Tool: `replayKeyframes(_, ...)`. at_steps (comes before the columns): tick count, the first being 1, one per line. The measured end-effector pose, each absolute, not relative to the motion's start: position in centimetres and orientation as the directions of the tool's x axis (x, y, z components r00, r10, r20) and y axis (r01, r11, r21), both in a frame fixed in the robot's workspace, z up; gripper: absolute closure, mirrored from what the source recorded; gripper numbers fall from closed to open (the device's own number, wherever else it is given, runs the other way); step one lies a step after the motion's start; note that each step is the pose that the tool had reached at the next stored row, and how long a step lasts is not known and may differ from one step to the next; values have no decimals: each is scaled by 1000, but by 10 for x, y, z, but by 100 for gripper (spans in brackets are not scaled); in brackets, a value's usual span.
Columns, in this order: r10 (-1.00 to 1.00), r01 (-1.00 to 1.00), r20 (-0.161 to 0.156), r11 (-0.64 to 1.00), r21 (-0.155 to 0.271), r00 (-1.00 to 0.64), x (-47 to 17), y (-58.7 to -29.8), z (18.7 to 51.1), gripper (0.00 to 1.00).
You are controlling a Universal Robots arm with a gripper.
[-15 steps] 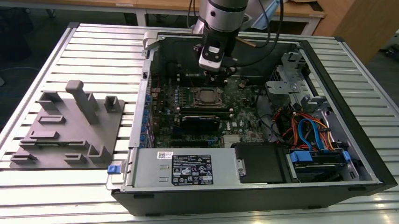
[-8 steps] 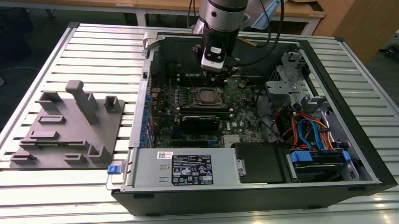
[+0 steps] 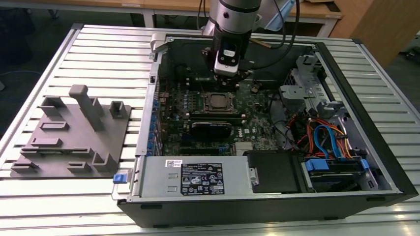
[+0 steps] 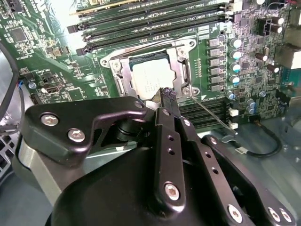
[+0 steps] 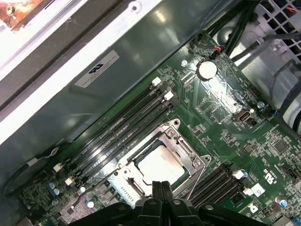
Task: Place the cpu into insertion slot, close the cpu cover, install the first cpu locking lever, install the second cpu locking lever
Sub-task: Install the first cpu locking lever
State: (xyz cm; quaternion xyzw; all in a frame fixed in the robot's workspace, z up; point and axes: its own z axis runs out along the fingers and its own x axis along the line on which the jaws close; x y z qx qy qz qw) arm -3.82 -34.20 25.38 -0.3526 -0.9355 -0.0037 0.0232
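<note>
The cpu (image 4: pixel 149 79) lies flat in the insertion slot (image 3: pixel 219 102) on the green motherboard, its pale metal top facing up. The silver cpu cover (image 4: pixel 182 70) lies closed around it, and the chip (image 5: pixel 160 165) shows through the window. A thin locking lever (image 4: pixel 211 113) sticks out slantwise from one socket corner, and it also appears in the first wrist view (image 5: pixel 196 180). My gripper (image 4: pixel 168 92) hangs just over the socket's edge next to that corner, with the fingers shut together and nothing between them. The exterior view has the gripper (image 3: pixel 227 74) just behind the socket.
The open computer case (image 3: pixel 367 147) lies on a slatted table. A grey power-supply box (image 3: pixel 190 178) sits at its front and a long black card (image 3: pixel 211 129) in front of the socket. Memory slots (image 4: pixel 155 21) flank the socket. Cables (image 3: pixel 325 137) and a drive cage fill the exterior view's right. A grey fixture plate (image 3: pixel 72 135) lies at its left.
</note>
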Motion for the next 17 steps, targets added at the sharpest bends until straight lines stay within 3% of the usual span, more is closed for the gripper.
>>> replayKeyframes(17,632,632,46,775,-9,-774,-38,-342,254,89)
